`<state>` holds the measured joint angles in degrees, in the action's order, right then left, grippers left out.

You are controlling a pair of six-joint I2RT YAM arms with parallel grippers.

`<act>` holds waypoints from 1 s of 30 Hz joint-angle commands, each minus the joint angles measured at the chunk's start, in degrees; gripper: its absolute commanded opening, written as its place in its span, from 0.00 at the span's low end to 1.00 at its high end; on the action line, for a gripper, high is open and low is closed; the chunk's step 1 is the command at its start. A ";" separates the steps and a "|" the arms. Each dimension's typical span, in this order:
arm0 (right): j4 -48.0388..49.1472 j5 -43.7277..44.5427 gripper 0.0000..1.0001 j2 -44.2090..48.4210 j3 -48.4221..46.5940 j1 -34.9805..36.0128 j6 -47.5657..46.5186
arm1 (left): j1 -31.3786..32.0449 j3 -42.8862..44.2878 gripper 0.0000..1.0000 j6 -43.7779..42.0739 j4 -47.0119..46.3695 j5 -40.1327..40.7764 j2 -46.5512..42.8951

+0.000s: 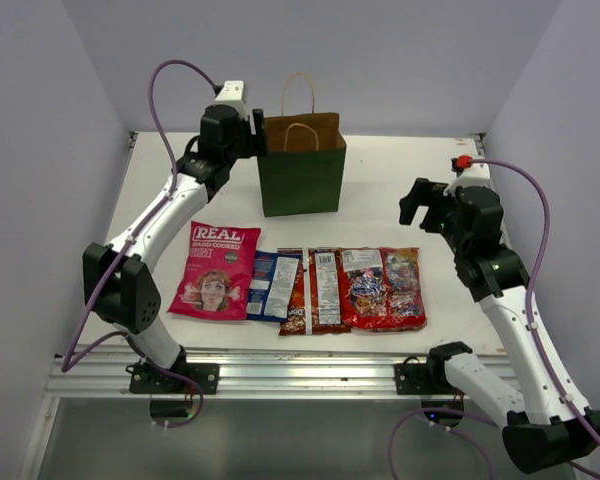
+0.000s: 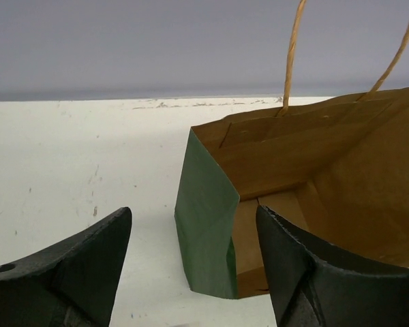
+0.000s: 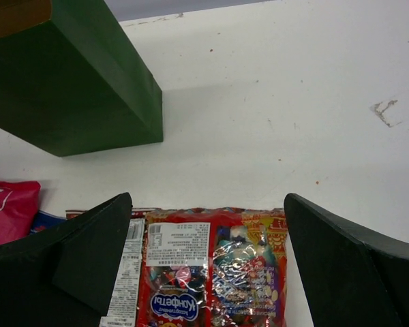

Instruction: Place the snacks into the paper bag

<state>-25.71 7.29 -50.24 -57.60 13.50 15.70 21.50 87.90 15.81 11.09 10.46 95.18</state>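
The dark green paper bag (image 1: 301,175) stands upright at the back middle, its mouth open and tan handles (image 2: 293,54) raised. My left gripper (image 1: 261,132) hovers at the bag's top left corner, open. One finger is outside the green side wall (image 2: 206,225), the other over the brown inside, neither touching. Four snacks lie flat in a row in front: pink REAL packet (image 1: 216,272), small blue one (image 1: 274,285), orange-red one (image 1: 315,292), red candy bag (image 1: 383,289). My right gripper (image 1: 421,205) hangs open and empty above the table behind the red candy bag (image 3: 211,269).
The white table (image 1: 400,170) ends at a metal rail (image 1: 280,375) at the near edge, where both arm bases are bolted. Grey walls close in the left, back and right. In the right wrist view the green bag (image 3: 75,102) stands to the upper left.
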 commanded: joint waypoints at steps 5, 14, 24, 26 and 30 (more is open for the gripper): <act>2.25 2.03 0.97 -1.35 0.65 0.13 -0.59 | -0.58 2.98 0.66 -0.70 -1.60 -1.58 2.29; 0.58 3.78 0.96 -3.02 6.10 0.13 2.31 | -0.67 2.37 0.45 -0.70 -2.30 -1.93 2.65; -2.68 7.12 0.99 -17.16 11.20 0.13 10.92 | -0.84 2.89 0.23 -1.22 -1.51 -2.02 4.05; -1.54 7.56 0.99 -21.80 12.16 -0.22 11.71 | -1.02 3.16 0.20 -1.31 -1.08 -2.20 4.32; 2.33 3.88 0.99 -29.38 14.27 -2.86 12.86 | -1.28 3.33 0.19 -1.40 -0.90 -2.64 4.67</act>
<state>-26.22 12.16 -76.42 -44.66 12.51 25.93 20.99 89.30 15.40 10.48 8.64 99.20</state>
